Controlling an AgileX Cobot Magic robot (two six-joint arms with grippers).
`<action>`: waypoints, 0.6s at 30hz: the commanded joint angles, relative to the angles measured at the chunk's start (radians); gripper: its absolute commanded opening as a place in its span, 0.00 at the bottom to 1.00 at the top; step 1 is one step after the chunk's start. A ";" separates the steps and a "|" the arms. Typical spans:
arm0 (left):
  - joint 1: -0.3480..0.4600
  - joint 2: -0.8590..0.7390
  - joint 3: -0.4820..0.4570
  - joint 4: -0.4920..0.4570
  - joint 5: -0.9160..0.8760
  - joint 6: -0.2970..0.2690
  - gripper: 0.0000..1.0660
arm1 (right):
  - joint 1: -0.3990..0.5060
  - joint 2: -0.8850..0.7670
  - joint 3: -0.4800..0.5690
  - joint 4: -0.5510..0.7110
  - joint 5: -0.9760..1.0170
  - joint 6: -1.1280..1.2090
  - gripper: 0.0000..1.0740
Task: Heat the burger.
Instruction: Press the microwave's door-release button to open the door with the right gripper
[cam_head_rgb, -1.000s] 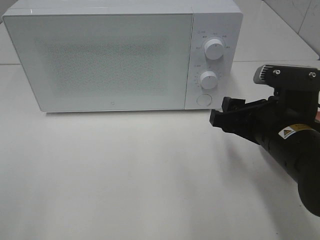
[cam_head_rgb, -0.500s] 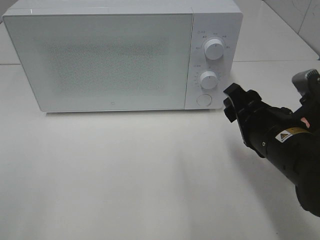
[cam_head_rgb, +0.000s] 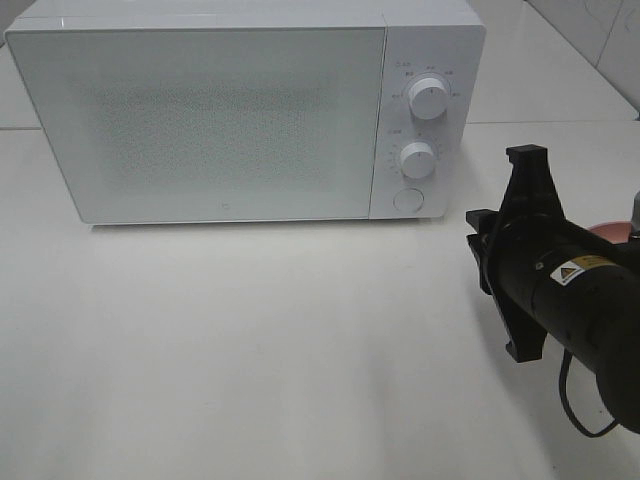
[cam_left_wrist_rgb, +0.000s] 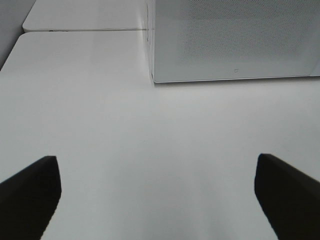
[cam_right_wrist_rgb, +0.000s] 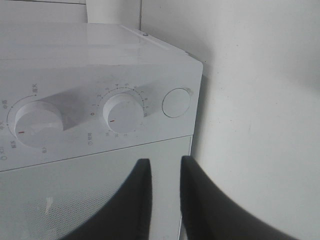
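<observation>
White microwave (cam_head_rgb: 220, 110) on a white surface (cam_head_rgb: 300, 350), door shut. Its control panel carries an upper dial (cam_head_rgb: 428, 98), a lower dial (cam_head_rgb: 418, 160) and a round button (cam_head_rgb: 406, 200). Each dial has a red pointer line and a ring of small print, mostly too fine to read, though a "0" shows by the lower dial in the right wrist view. A tiny mark low on the door cannot be read.

A yellow warning-triangle label (cam_head_rgb: 577, 267) sits on the black right arm; its text is illegible.

Against the frame one second earlier, the right hand (cam_head_rgb: 480, 245) has drawn back from the button, rolled about its axis and narrowed to a slim gap, holding nothing. The rim of a pink plate (cam_head_rgb: 612, 229) now shows behind the arm.

The left hand (cam_left_wrist_rgb: 157, 200) stands wide and empty. The burger appears in no view.
</observation>
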 joint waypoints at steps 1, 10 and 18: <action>-0.006 -0.024 0.003 -0.008 -0.007 -0.002 0.93 | 0.002 0.000 0.002 -0.008 0.014 0.015 0.02; -0.006 -0.024 0.003 -0.008 -0.007 -0.002 0.93 | -0.036 0.013 -0.025 -0.008 0.037 0.020 0.00; -0.006 -0.024 0.003 -0.007 -0.007 -0.002 0.93 | -0.036 0.120 -0.086 -0.012 0.042 0.100 0.00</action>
